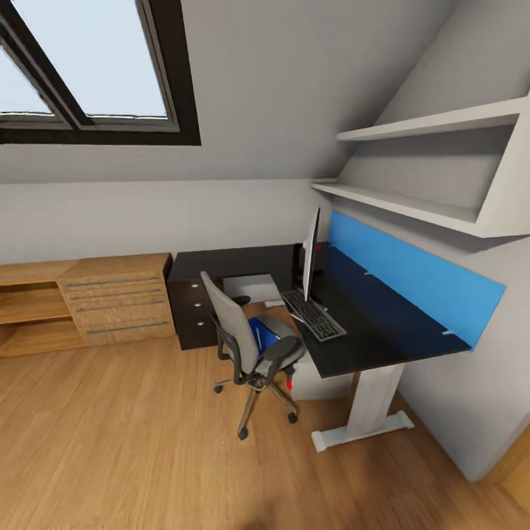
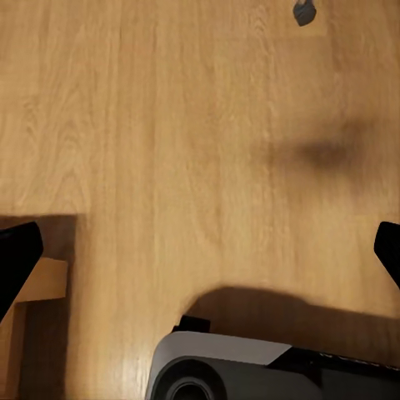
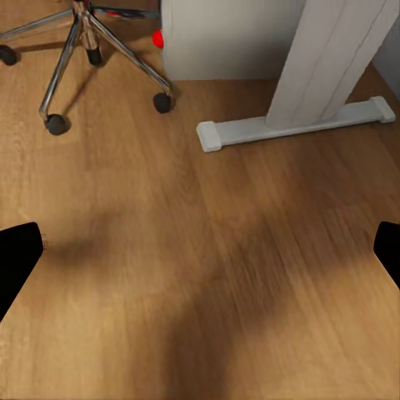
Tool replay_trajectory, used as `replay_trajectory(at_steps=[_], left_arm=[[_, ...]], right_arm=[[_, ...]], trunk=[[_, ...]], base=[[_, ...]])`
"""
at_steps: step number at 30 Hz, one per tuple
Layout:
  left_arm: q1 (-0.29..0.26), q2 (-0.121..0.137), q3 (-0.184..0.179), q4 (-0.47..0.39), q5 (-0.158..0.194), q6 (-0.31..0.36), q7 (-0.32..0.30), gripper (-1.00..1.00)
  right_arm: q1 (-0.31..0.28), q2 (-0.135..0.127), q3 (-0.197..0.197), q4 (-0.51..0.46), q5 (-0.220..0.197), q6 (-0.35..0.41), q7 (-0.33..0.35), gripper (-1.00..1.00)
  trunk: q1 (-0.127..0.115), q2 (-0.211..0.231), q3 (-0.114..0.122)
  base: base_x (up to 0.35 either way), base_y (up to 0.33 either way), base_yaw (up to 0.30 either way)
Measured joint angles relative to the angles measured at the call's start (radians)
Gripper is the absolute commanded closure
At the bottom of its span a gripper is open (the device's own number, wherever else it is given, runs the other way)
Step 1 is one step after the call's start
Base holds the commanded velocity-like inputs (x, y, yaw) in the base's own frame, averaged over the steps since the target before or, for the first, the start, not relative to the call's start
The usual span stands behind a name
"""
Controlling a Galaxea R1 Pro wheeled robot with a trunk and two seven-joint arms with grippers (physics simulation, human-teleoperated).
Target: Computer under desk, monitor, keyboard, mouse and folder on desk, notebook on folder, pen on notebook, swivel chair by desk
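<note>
i am viewing the glossy black-topped desk (image 1: 383,324): the wide black monitor (image 1: 311,254) and flat black keyboard (image 1: 313,315) are sitting along its near edge, while the bright blue folder (image 1: 263,333) is resting on the grey swivel chair (image 1: 246,342). both grippers' fingers are standing apart, holding nothing.
</note>
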Motion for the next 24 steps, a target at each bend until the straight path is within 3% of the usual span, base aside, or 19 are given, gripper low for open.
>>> replay_trajectory(at_steps=[7,15,24], left_arm=[[0.0,0.0,0.0,0.0,0.001,0.0,0.0,-1.0],[0.0,0.0,0.0,0.0,0.0,0.0,0.0,-1.0],[0.0,0.0,0.0,0.0,0.0,0.0,0.0,-1.0]], right_arm=[[0.0,0.0,0.0,0.0,0.0,0.0,0.0,-1.0],[0.0,0.0,0.0,0.0,0.0,0.001,0.0,-1.0],[0.0,-0.004,0.001,0.001,0.0,0.0,0.003,-1.0]], trunk=[[0.0,0.0,0.002],[0.0,0.0,0.001],[0.0,0.0,0.001]], base=[[0.001,-0.03,0.266],[0.0,-0.231,0.257],[0.0,-0.229,0.062]])
